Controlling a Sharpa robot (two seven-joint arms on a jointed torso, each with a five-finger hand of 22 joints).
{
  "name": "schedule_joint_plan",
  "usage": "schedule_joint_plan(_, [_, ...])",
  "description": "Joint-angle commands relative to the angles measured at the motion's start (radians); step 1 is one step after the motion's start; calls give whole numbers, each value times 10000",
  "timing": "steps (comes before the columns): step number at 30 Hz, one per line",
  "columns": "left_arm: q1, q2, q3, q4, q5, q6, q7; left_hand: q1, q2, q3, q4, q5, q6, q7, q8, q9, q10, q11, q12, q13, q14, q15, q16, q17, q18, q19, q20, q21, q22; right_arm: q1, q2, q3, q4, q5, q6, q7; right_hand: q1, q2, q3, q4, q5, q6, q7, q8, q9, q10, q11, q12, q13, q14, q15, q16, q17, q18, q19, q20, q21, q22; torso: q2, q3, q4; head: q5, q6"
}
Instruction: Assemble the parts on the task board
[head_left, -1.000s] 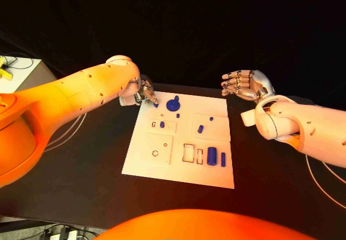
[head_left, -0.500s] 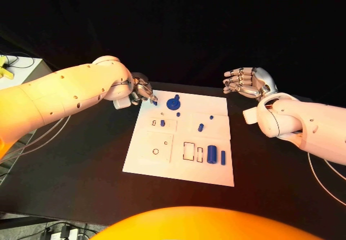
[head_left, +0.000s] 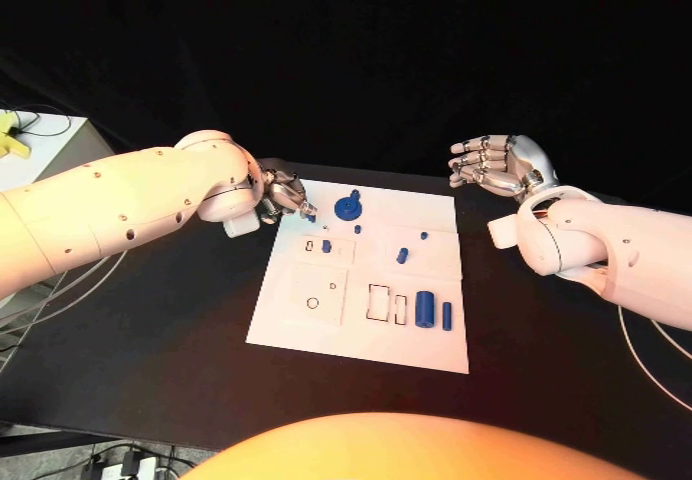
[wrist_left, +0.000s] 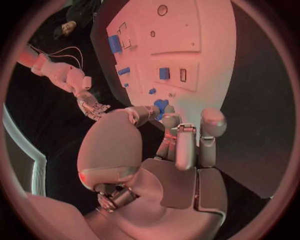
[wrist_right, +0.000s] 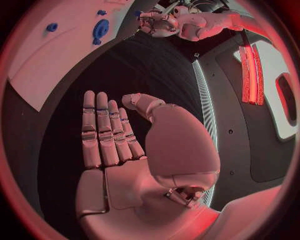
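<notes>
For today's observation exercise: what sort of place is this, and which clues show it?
Probably a robotics lab test bench: a black table, a white task board holding small blue parts, and loose cables at the table's edge.

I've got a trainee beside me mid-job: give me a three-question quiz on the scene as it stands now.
1. True or false: the right hand holds a blue part.
2. Which hand is at the board's far corner beside the round blue part? A. left B. right C. neither
3. Fill in: the tall blue cylinder lies next to an empty ______ slot.

Key
1. False: it hangs open over the bare table, off the board.
2. A: the left hand is there, fingers bunched at the board edge; whether it pinches anything can't be told.
3. rectangular.
</notes>
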Motion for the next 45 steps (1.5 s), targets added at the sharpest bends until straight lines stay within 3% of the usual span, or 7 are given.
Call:
schedule_joint_plan(1, [-57,-70,-6,237,-159,-355,-130,-108,13,1990,-2036,61,135,-55,-12,-25,64,16,65,16,487,-75,55,870,-57,61,-22,57,8,-2,-2,4,19,-77,129,76,-80,-26,77,-1,5,80,358,-54,-17,17,33,-56,-9,-28,68,-39,-16,17,-94,0,-59,-15,2,3,11,32,-18])
schedule_joint_plan(6, [-132,-164,-67,483,-521,-425,-156,-124,6,2005,-2043,64,151,-62,-18,-25,86,9,65,30,492,-82,54,873,-58,69,-30,61,11,-2,0,4,15,-77,122,73,-68,-20,89,-17,8,90,356,-66,-22,13,33,-73,-10,-31,68,-50,-28,18,-96,0,-64,-26,11,14,-18,68,-27])
schedule_joint_plan(19, [-328,-149,-220,585,-1435,-451,-183,-141,-3,2023,-2053,61,171,-72,-26,-25,113,-1,64,46,499,-92,56,882,-64,91,-39,76,36,-2,-5,4,21,-77,125,71,-59,-13,98,-26,9,96,355,-74,-24,13,32,-82,-9,-30,67,-55,-35,19,-96,-1,-66,-32,26,5,-15,78,-53])
schedule_joint_plan(31, [-382,-113,-243,525,-1627,402,-200,-103,25,2102,-2078,14,175,-78,-72,-36,39,-10,-36,-104,492,-105,34,845,-56,69,-58,56,-11,-3,-4,4,19,-77,138,70,-59,-13,98,-26,9,96,355,-74,-24,13,32,-82,-9,-30,67,-55,-35,19,-96,-1,-66,-32,35,3,-17,91,-53])
schedule_joint_plan(45, [-409,-7,-259,452,-1666,885,-22,-89,33,2119,-2080,-2,172,-75,-87,-40,10,-7,-67,-152,491,-104,30,842,-55,59,-60,50,-24,-4,-2,4,32,-77,152,74,-59,-13,98,-26,9,96,355,-74,-24,13,32,-82,-9,-30,67,-55,-35,19,-96,-1,-66,-32,31,11,-23,96,-53])
